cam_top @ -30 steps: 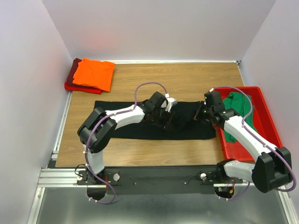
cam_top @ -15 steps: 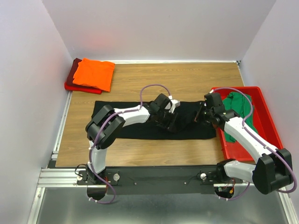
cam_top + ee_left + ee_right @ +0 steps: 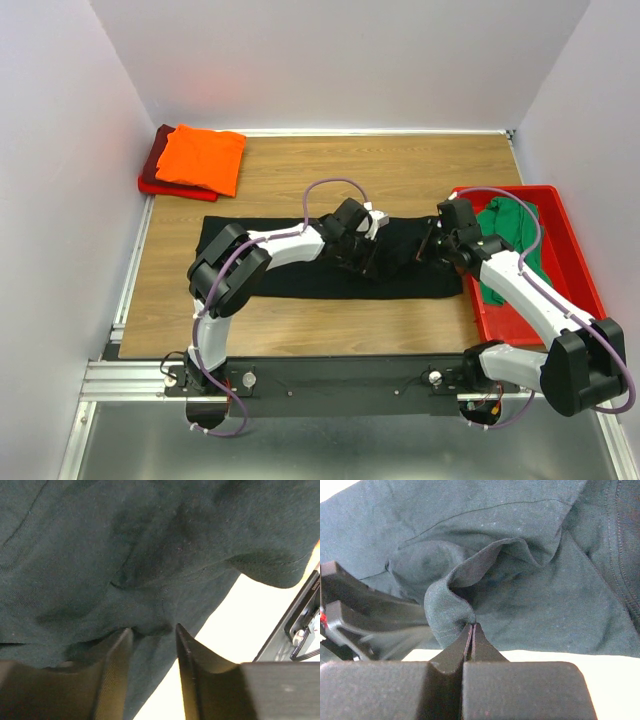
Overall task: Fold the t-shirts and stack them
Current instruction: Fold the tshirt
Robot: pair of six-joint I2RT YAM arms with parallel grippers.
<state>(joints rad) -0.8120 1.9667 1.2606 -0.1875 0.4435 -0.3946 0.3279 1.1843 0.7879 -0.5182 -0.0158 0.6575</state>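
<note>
Black t-shirt (image 3: 290, 270) is lying as a long flat band across the middle of the wooden tabletop (image 3: 300, 185), soft matte knit, rumpling right of centre where both grippers are meeting it. Right gripper (image 3: 471, 626) is pinching a raised, curled fold of the cloth with its jaws pressed together on it. Left gripper (image 3: 152, 630) is sitting just left of that, jaws narrowly parted with wrinkled cloth bunching at the tips. Orange t-shirt (image 3: 202, 158) is lying folded square on the dark red t-shirt (image 3: 153, 168) at the far left, and the green t-shirt (image 3: 512, 232) is slumping crumpled in the red plastic bin (image 3: 578, 272) at right.
</note>
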